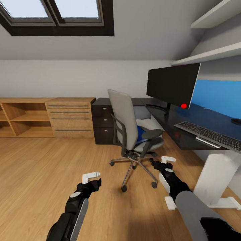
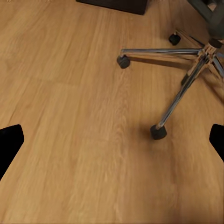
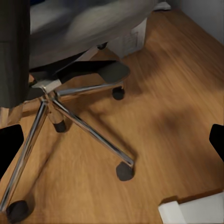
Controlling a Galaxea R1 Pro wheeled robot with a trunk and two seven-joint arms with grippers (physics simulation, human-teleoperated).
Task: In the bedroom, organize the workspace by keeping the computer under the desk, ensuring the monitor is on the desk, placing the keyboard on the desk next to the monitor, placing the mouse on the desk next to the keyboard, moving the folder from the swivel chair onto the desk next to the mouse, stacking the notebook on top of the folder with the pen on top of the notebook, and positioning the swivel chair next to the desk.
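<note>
Right now the robot faces the chair (image 1: 129, 129), which stands at about twelve o'clock from it on the wood floor (image 1: 40, 174), its back turned to the robot and its seat toward the counter (image 1: 187, 134) at two o'clock. On the seat a patch of blue, the folder (image 1: 141, 131), shows between the chair's back and armrest, with something pale beside it that I cannot name. The monitor (image 1: 172, 84) stands on the counter, the keyboard (image 1: 212, 134) lies nearer the robot at three o'clock with a slim white thing, perhaps the pen (image 1: 207, 142), touching its front edge, and a dark lump at the far right edge may be the mouse (image 1: 236, 121). By my reading the step in hand is the approach to fetch the folder from the seat. Both arms hang low in front: the left end effector (image 1: 91, 176) is over bare floor near a castor, and the right end effector (image 1: 164, 160) is just beside the chrome base at five o'clock of the seat; each seems spread wide with nothing held, going by the dark fingertips at the edges of the wrist views. Next the right arm would need to rise above the armrest and reach over the seat, or the chair be swung round first. No brand, label or writing can be read anywhere.
</note>
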